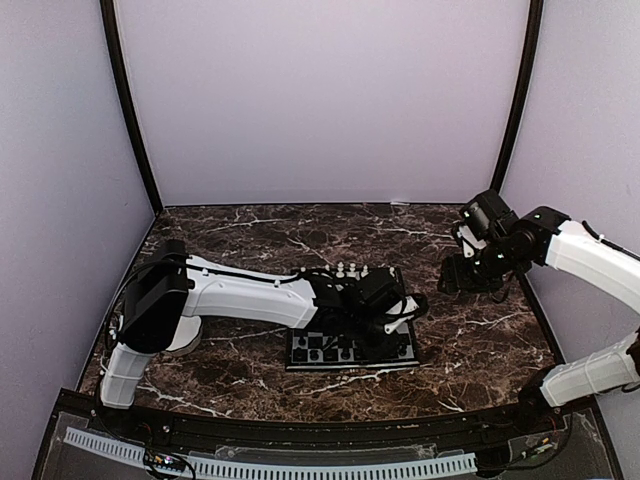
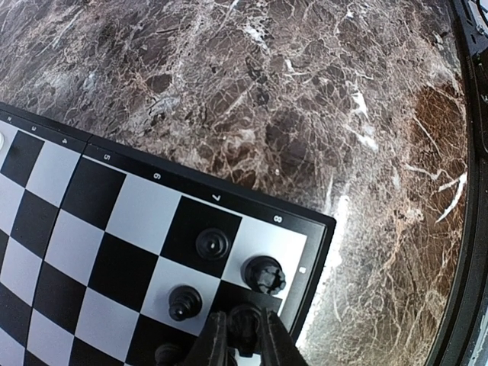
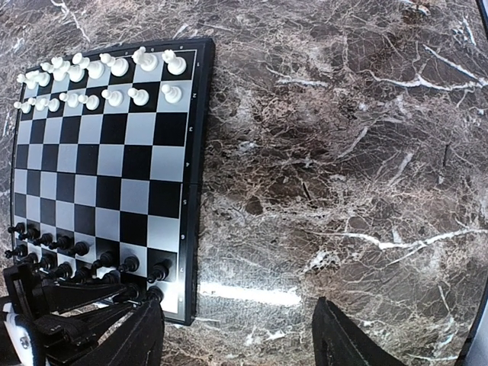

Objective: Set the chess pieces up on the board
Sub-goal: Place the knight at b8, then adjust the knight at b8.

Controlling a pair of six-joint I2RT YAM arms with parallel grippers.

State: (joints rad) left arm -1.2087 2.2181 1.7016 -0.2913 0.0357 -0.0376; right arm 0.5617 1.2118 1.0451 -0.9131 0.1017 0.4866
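Left fingers (image 2: 213, 343) narrow around a black piece (image 2: 244, 326) among crowding neighbours (image 2: 263, 274), grip unclear; right fingers (image 3: 141, 343) wide over marble surface (image 3: 343, 191) beside board (image 3: 99, 175).

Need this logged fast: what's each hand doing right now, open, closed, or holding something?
Left hand: nearly closed around a tiny black plastic chess piece; whether it grips cannot be told.
Right hand: open, holding nothing.

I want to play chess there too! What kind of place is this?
Probably a robot test booth, not a home: plain lilac walls box in a marble tabletop, where a white left arm and right arm reach out near a small chessboard.
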